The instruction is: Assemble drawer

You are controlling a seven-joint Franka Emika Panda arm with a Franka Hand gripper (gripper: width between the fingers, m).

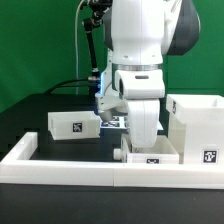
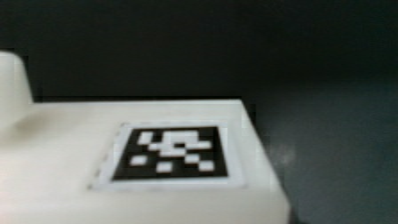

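Currently the arm [image 1: 140, 45] is reaching down over the middle of the desk [image 1: 40, 105], and its tool [image 1: 138, 143] is sitting low over the near tray [image 1: 150, 153]. Whether it is touching that tray cannot be told. The wrist body is hiding the tool's fingers in the exterior view, and the wrist view is not showing them clearly. How far they are parted, and whether they are gripping anything, therefore cannot be told.

The drawer is lying in three separate pieces:
- **Near tray:** it is sitting just behind the border wall [image 1: 60, 165], showing a tag on its front face.
- **Second tray** [image 1: 74, 124]: it is resting open side up toward the exterior view's left, well apart from the near tray, and also showing a tag on its front.
- **Box housing** [image 1: 195, 125]: it is standing at the exterior view's right, near the near tray. Its opening appears to be facing upward, and a tag is showing low on its front.

The wrist view is showing a blurred white surface carrying a marker tag [image 2: 173, 153], with dark desk beyond it. A pale rounded shape [image 2: 15, 85] is intruding at the frame's edge and is too blurred to identify.
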